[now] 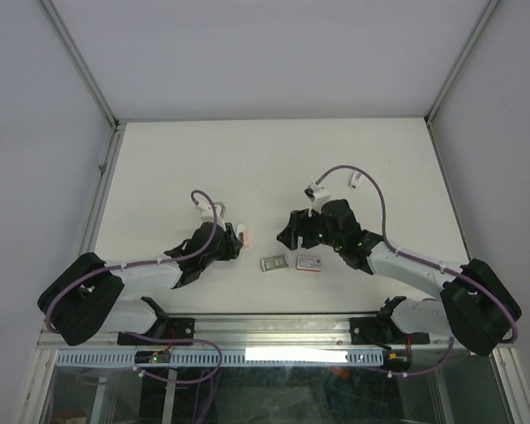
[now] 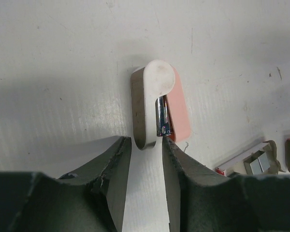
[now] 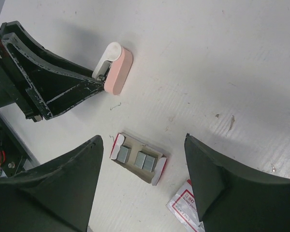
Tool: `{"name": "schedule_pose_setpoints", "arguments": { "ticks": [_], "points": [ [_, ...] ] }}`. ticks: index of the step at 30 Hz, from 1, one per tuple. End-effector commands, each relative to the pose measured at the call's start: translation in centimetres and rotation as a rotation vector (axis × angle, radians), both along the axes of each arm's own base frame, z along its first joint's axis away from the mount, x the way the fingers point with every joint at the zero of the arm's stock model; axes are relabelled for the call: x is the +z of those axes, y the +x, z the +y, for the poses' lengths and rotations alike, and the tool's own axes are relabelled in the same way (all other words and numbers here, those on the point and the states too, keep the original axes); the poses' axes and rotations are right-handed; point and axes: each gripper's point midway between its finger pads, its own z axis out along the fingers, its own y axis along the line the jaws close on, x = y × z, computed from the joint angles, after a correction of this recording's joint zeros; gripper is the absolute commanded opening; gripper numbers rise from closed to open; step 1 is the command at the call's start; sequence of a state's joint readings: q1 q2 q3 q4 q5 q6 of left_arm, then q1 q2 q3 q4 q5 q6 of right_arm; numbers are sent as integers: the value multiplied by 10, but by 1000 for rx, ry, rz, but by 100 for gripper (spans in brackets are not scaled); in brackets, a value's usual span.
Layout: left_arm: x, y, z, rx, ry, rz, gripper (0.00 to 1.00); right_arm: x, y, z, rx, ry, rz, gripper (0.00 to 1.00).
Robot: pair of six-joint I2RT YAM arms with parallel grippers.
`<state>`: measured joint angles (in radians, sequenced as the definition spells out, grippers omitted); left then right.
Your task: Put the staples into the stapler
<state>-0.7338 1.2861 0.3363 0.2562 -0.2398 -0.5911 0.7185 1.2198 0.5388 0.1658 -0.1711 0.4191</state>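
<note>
My left claw [image 2: 144, 142] has a finger on each side of the near end of the pink-and-white stapler [image 2: 157, 87]. The fingers are still closing on it and don't pinch it yet. My right claw [image 3: 142, 139] is spread wide and holds nothing, hanging above the staples [image 1: 274, 262]. Their grey tray [image 3: 137, 162] of silvery strips lies open near the middle of the table's [image 1: 247, 159] near edge, with the red-labelled box [image 3: 183, 208] just beside it.

text: none legible | staple box sleeve [image 3: 181, 212]: red-and-white label carries print, too small and partly hidden to read
</note>
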Motion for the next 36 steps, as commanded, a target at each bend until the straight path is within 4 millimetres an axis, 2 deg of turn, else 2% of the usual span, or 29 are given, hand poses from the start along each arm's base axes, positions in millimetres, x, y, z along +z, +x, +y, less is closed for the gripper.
{"name": "schedule_pose_setpoints", "arguments": {
  "ticks": [1, 7, 12, 16, 18, 24, 29, 33, 36],
  "points": [
    [11, 12, -5, 8, 16, -48, 33, 20, 7, 3, -20, 54, -50, 71],
    [12, 15, -9, -15, 25, -67, 23, 22, 6, 3, -18, 65, -50, 71],
    [12, 18, -11, -21, 42, -73, 28, 22, 4, 2, -21, 70, -46, 71],
    [12, 20, -14, -38, 64, -85, 26, 19, 2, -1, -29, 68, -43, 72],
    [12, 21, -15, -40, 72, -86, 21, 17, 1, -2, -33, 66, -39, 71],
    [11, 21, -17, -43, 71, -82, 0, 23, -2, -5, -30, 69, -46, 71],
    [34, 12, -35, -77, -65, -62, 0, 35, -7, -10, -5, 52, -79, 74],
    [58, -9, -58, -122, -263, 27, 0, 41, -12, -12, 0, 33, -126, 77],
    [68, -23, -66, -127, -375, 98, 0, 40, -14, -8, -22, -26, -166, 78]
  ]
}}
